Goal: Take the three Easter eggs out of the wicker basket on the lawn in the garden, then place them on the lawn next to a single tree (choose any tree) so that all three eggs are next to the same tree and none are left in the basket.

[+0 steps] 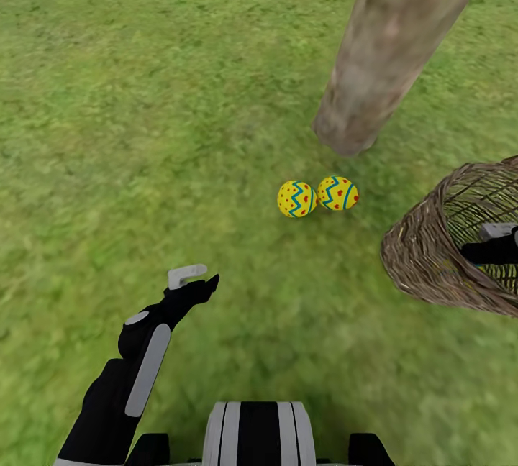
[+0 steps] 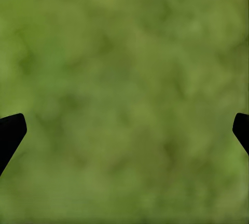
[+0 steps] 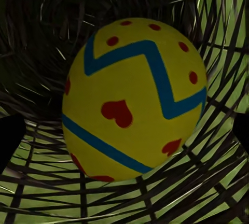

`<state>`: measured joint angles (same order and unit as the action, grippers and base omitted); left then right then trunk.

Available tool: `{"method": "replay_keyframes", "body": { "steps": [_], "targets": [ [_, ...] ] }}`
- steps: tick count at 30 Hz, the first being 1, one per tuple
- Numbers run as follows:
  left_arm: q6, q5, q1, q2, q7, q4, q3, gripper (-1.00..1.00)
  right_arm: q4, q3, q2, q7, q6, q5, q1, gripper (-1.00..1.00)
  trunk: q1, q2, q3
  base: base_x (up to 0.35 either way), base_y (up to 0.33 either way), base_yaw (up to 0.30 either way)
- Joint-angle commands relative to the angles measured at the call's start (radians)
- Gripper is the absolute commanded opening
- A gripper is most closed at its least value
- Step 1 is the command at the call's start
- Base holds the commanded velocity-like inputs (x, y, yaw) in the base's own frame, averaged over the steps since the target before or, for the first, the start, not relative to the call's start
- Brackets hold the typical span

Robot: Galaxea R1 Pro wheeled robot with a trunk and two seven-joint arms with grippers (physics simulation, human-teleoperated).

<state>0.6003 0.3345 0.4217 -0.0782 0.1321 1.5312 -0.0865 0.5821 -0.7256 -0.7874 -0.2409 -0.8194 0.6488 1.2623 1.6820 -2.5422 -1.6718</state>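
1. Right claw [image 3: 124,146] is spread wide inside the wicker basket [image 1: 424,250], with one Easter egg [image 3: 134,99] sitting between its tips, not pinched.
2. Two more eggs [image 1: 296,198] [image 1: 337,193] lie touching on the lawn [image 1: 144,92], near the foot of the tree [image 1: 388,56].
3. Left claw [image 2: 124,138] is spread open over bare grass, holding nothing.

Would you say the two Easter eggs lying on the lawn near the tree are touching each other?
Touching, or nearly so: in the head view the left egg and right egg meet with no grass between them.
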Motion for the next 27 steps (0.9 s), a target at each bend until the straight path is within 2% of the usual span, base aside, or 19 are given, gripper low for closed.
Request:
{"method": "replay_keyframes", "body": {
  "steps": [1, 14, 22, 27],
  "targets": [
    [0.004, 0.011, 0.000, 0.000, 0.009, 0.001, -0.001, 1.00, 0.001, -0.005, -0.002, -0.007, -0.001, -0.006, 0.001, 1.00, 0.000, 0.000, -0.001, 0.000, 0.000, 0.000],
    [0.005, 0.016, 0.000, 0.000, 0.009, 0.005, 0.001, 1.00, 0.000, -0.005, -0.004, -0.004, 0.033, -0.008, 0.001, 1.00, 0.000, 0.000, -0.001, 0.000, 0.000, 0.000],
    [0.007, 0.037, 0.000, -0.001, 0.008, 0.079, 0.000, 1.00, 0.002, 0.021, -0.002, 0.006, 0.034, -0.008, 0.002, 1.00, 0.000, 0.000, -0.001, 0.000, 0.000, 0.000],
    [0.020, 0.038, 0.000, -0.031, 0.009, 0.087, 0.001, 1.00, 0.002, 0.024, -0.001, 0.013, 0.046, -0.008, 0.001, 1.00, 0.000, 0.000, -0.001, 0.000, 0.000, 0.000]
  ]
}}
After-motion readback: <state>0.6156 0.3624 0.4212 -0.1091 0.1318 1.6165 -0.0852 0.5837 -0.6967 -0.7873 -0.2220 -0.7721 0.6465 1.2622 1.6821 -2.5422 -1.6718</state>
